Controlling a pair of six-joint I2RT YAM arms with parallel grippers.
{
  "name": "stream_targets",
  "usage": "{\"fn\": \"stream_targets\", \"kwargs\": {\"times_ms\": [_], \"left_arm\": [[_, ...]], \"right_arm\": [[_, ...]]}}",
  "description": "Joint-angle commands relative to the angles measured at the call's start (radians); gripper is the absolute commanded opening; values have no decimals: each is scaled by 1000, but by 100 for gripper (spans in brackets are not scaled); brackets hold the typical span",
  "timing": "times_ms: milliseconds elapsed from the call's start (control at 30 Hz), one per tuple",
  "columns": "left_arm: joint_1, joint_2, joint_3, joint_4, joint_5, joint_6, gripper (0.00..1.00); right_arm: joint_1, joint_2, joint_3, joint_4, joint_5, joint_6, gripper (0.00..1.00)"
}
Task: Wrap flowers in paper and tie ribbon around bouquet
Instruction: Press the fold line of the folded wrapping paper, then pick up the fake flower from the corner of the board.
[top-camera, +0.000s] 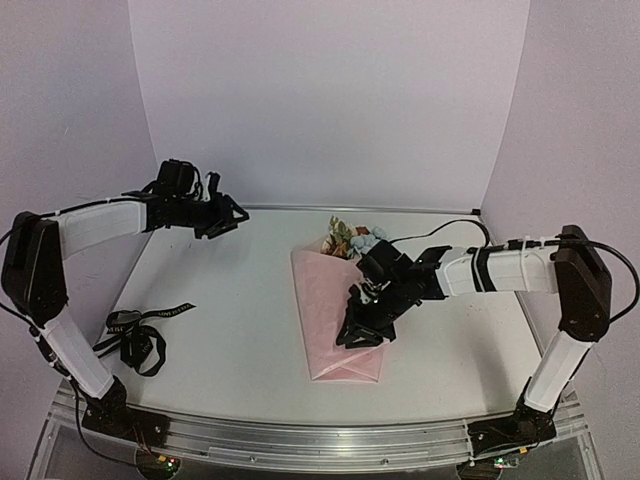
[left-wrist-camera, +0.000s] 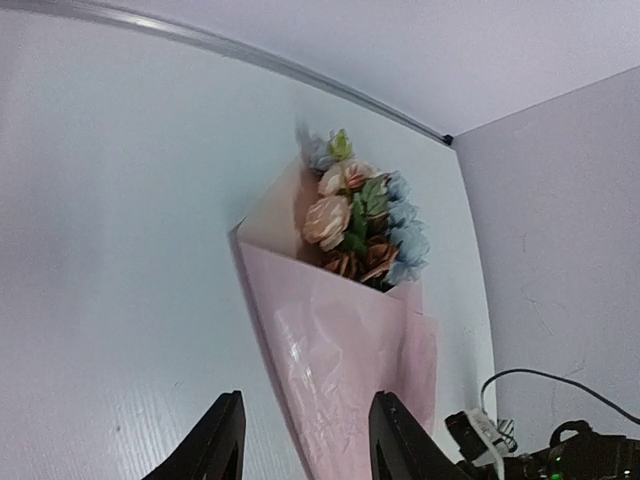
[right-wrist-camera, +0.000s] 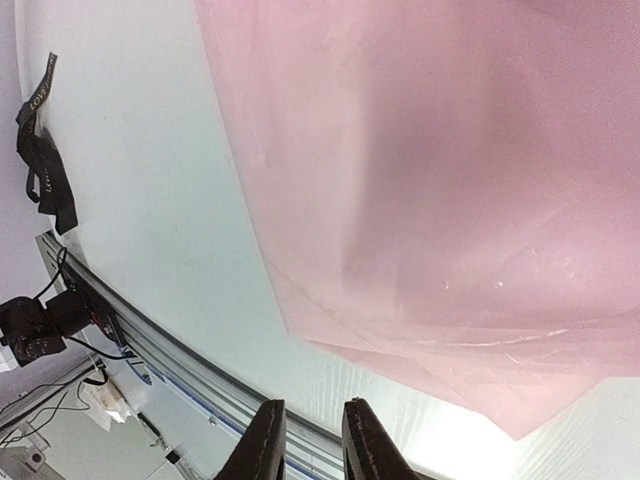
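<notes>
The bouquet lies in the middle of the table. Its pink paper forms a cone with the wide end to the back, where the flowers show. The left wrist view has the blooms above the paper. My left gripper hangs open in the air at the back left, far from the cone; in its own view the left gripper holds nothing. My right gripper hovers over the cone's narrow end. Seen from its wrist, the right gripper stands slightly open and empty beside the paper. The black ribbon lies loose at the left.
The ribbon also shows in the right wrist view near the table's metal front rail. That rail runs along the near edge. Lilac walls close the back and both sides.
</notes>
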Motion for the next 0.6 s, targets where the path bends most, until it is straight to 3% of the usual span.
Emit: {"fn": "stream_targets", "kwargs": {"times_ms": [0,133,400,567], "left_arm": [[-1,-158,-189,-8,-207,-115,45],[-2,-290,-339,-87,-389,-211,48],[1,-467,-508,-321,-792,-516,62],[27,-464,-533,-403,-893,-649,66]], "right_arm": [[-5,-89,-40,-52,54,-50,23],[-5,-161,-88,-80,91,-101,31],[-4,-261,-135,-157,157,-195,47],[-4,-318,-179,-158,182,-236,51]]}}
